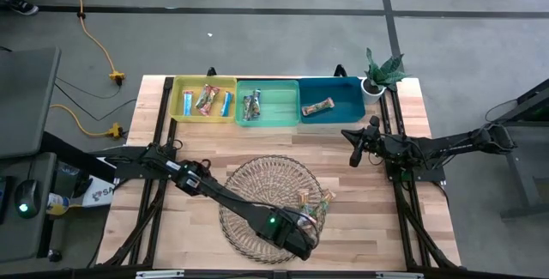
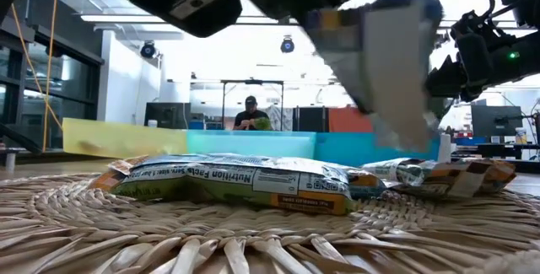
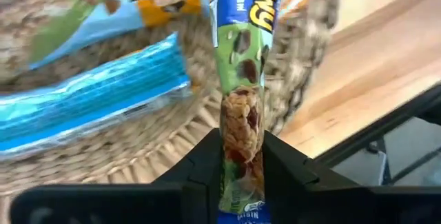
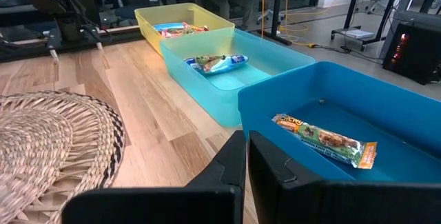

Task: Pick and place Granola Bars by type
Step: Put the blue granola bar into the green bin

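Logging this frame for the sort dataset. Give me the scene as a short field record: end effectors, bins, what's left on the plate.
left end effector: over the wicker plate, shut on a green-wrapped granola bar
right end effector: shut, empty, parked near the blue bin
yellow bin: several bars
green bin: bars inside, count unclear
blue bin contents: one orange-tipped bar
left on plate: at least two bars near its right rim
background: a person beyond the table
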Controlling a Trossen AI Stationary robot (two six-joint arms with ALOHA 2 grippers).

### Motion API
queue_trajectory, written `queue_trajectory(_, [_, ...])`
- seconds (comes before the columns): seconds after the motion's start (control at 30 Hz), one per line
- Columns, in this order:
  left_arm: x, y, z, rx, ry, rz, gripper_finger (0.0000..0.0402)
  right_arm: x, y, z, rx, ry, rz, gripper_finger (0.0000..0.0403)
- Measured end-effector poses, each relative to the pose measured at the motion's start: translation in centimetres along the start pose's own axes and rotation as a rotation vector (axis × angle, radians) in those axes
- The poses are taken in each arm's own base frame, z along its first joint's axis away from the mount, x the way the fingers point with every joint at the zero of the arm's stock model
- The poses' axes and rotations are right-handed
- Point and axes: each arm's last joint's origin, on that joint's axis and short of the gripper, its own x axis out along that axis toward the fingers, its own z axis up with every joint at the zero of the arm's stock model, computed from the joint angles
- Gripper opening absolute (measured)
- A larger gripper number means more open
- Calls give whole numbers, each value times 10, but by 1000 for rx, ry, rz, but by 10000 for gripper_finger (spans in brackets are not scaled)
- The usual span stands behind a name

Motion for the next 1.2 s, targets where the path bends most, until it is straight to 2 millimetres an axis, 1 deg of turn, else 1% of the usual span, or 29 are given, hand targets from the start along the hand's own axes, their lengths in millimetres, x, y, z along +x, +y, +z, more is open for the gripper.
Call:
queue_trajectory(0.13, [-5, 1, 1, 11, -6, 6, 58, 0, 0, 0, 1, -1, 1, 0])
queue_trajectory(0.37, [-19, 1, 2, 15, -46, 2, 54, 0, 0, 0, 1, -1, 0, 0])
queue_trajectory(0.6, [-48, 8, 7, 17, -118, 33, 54, 0, 0, 0, 0, 0, 0, 0])
queue_trajectory(0.83, [-89, 16, 17, 8, -243, 44, 53, 0, 0, 0, 0, 1, 1, 0])
queue_trajectory(0.87, [-93, 17, 21, 4, -266, 43, 53, 0, 0, 0, -1, 2, 1, 0])
queue_trajectory(1.03, [-123, 22, 31, 23, -369, 23, 53, 0, 0, 0, 1, -1, -2, 0])
queue_trajectory(1.2, [-145, 27, 48, 79, -450, 33, 53, 1, 0, -1, -5, 7, 0, 0])
